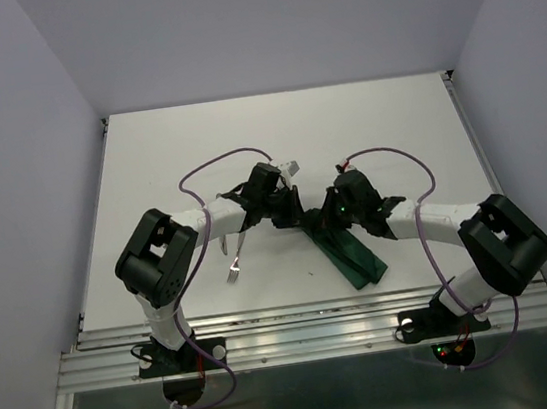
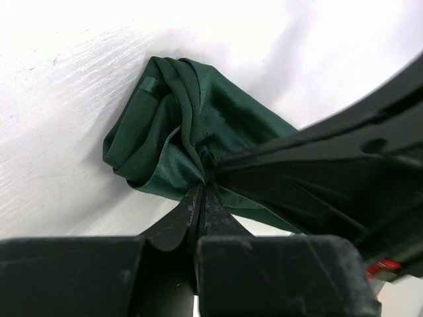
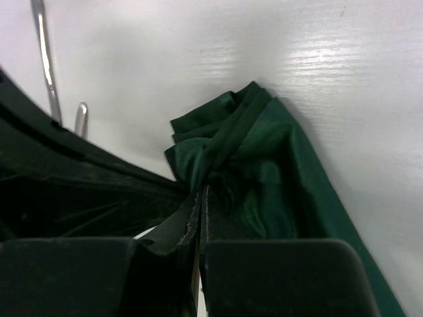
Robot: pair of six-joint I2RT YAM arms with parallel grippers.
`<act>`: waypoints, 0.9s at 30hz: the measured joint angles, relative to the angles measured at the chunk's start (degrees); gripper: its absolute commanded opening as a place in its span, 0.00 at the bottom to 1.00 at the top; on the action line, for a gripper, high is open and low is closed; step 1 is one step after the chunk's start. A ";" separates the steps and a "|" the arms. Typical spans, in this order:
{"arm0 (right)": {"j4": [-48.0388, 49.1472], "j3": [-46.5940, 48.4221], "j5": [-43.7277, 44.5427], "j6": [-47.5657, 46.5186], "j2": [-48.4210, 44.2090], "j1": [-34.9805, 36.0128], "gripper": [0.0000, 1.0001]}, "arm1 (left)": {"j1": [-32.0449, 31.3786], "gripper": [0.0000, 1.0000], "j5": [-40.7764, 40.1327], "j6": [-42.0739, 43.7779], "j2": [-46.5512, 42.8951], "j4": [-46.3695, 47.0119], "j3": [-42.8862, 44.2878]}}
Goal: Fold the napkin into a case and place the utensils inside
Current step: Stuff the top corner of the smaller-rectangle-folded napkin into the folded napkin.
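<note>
napkin [image 1: 356,259]: narrow folded strip flat on tabletop [image 1: 395,128], far end bunched | left pincer [image 2: 203,181]: pinching bunched end | right pincer [image 3: 201,191]: pinching same end, beside left | fork [image 1: 235,262]: on tabletop, left of napkin, apart

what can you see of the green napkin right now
The napkin is dark green, soft, slightly shiny cloth, folded into a narrow strip lying diagonally on the white table. Its far end is bunched into creases, pinched from opposite sides by the shut left claw and right claw.
</note>
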 measured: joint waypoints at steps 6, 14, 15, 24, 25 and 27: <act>1.09 -2.25 0.48 0.59 -5.35 -0.94 0.01 | 0.00 0.00 0.11 0.22 0.11 0.17 0.00; 1.51 -6.84 1.77 1.92 -6.86 -4.24 0.01 | 0.00 0.00 0.70 1.25 1.36 0.35 0.13; 1.46 -6.93 1.77 1.95 -6.58 -4.46 0.01 | 0.00 0.00 0.85 1.49 1.49 0.33 0.22; 1.90 -6.75 -0.50 0.63 -4.09 -4.55 0.01 | 0.00 0.00 1.53 3.19 2.21 0.35 2.08; 1.97 -6.56 -0.61 0.42 -3.82 -4.55 0.01 | 0.00 0.00 1.60 3.28 2.43 0.35 2.47; 2.01 -6.10 -0.79 0.07 -3.08 -4.55 0.01 | 0.02 0.00 1.81 3.54 3.04 0.37 3.21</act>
